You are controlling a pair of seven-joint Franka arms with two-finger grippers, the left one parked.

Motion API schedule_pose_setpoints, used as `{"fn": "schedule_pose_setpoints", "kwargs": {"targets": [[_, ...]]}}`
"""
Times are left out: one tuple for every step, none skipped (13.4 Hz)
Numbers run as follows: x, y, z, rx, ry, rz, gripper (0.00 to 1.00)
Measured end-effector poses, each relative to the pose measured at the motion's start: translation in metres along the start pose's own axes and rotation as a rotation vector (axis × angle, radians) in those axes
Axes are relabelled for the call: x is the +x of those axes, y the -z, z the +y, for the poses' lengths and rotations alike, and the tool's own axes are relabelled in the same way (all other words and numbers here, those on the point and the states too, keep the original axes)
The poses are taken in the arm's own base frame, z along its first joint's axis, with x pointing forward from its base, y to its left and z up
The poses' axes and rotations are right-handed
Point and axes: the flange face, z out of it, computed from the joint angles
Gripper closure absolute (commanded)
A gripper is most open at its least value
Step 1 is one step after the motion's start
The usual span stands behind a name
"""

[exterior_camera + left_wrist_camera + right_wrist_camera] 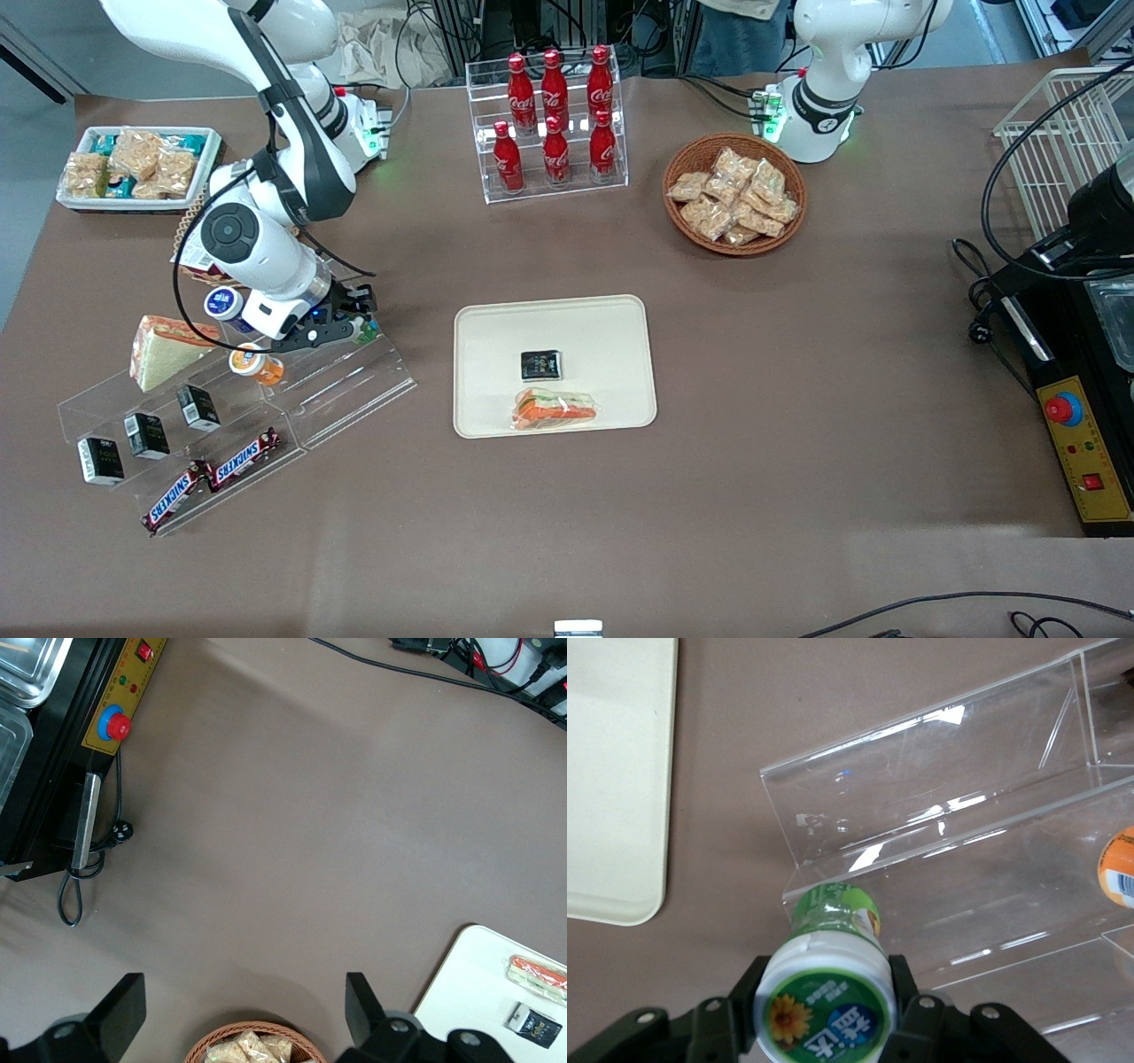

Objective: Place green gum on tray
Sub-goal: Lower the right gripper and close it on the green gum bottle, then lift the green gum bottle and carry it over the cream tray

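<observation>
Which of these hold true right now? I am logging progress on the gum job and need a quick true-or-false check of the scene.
1. The gripper is shut on the green gum. True.
2. The green gum already rests on the tray. False: it is held over the clear stepped shelf, apart from the tray.
3. A small black packet and a wrapped sandwich lie on the tray. True.
4. The orange bottle is in the basket. False: it sits on the clear stepped shelf.

Bright even light, acrylic glare, perhaps slight blur
</observation>
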Motion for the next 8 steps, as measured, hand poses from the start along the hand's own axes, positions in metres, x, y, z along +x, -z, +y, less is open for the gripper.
{"fn": "schedule_pose_setpoints", "kwargs": {"targets": [[0.000, 0.006, -0.002, -0.001, 0.003, -0.003, 0.96], [0.001, 0.014, -0.006, -0.002, 0.009, -0.009, 0.96], [0.002, 0.023, -0.013, 0.004, 0.011, -0.015, 0.96], [0.004, 0.032, -0.021, 0.015, 0.004, -0.017, 0.96], [0.005, 0.039, -0.030, 0.027, -0.005, -0.015, 0.96], [0.005, 0.043, -0.042, 0.032, -0.016, -0.011, 0.96], [0.004, 0.044, -0.055, 0.033, -0.032, -0.010, 0.96], [0.002, 0.043, -0.070, 0.032, -0.051, -0.012, 0.96]]}}
